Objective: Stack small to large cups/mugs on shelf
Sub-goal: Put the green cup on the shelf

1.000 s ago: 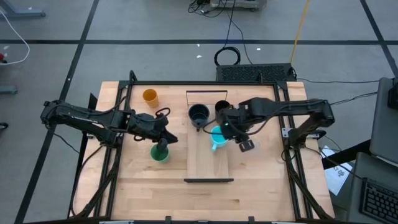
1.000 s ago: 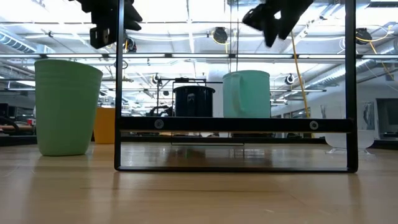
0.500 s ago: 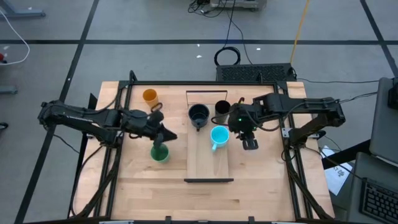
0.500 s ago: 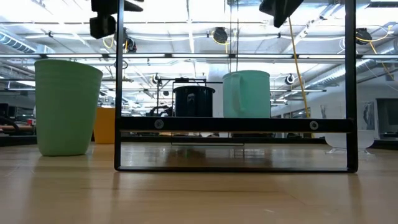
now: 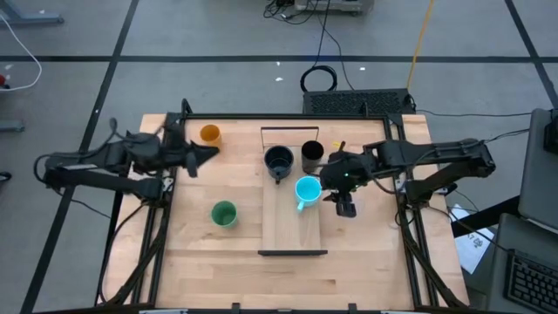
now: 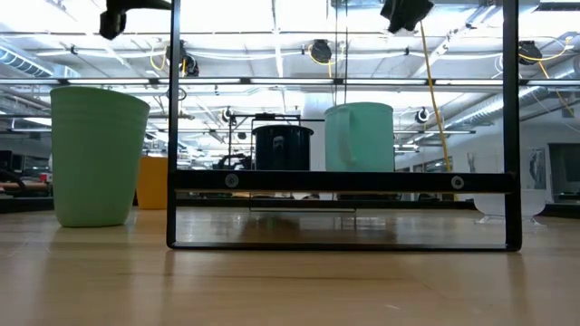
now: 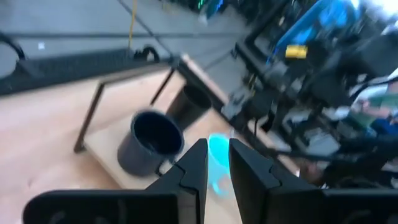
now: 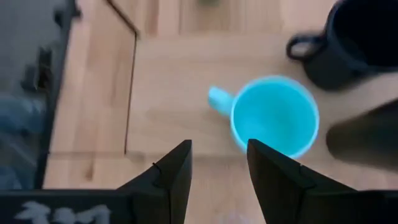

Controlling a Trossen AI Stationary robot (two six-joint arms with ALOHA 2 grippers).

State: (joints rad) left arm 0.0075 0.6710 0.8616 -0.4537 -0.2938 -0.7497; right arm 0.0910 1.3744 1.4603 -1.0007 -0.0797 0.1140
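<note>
On the light-wood shelf (image 5: pixel 292 235) stand the dark mug (image 5: pixel 279 161), the tall black cup (image 5: pixel 312 154) and the bright blue mug (image 5: pixel 307 191). The orange cup (image 5: pixel 210 134) and the green cup (image 5: pixel 224 214) stand on the table left of the shelf. The small clear cup (image 6: pixel 507 206) shows in the low view, right of the shelf. My left gripper (image 5: pixel 206 154) hangs beside the orange cup, its fingers a narrow gap apart, empty. My right gripper (image 5: pixel 333 187) is open and empty, above and just right of the blue mug (image 8: pixel 273 115).
A dark metal frame (image 5: pixel 288 118) runs round the table's far and side edges. The shelf's near end strip (image 6: pixel 344 181) crosses the low view. Bare shelf board lies between the blue mug and that near end.
My left gripper has risen from over the green cup and drawn back toward the table's far left, next to the orange cup. The green cup stays upright in place. My right gripper has risen slightly and stays just right of the blue mug. The mug has kept still.
</note>
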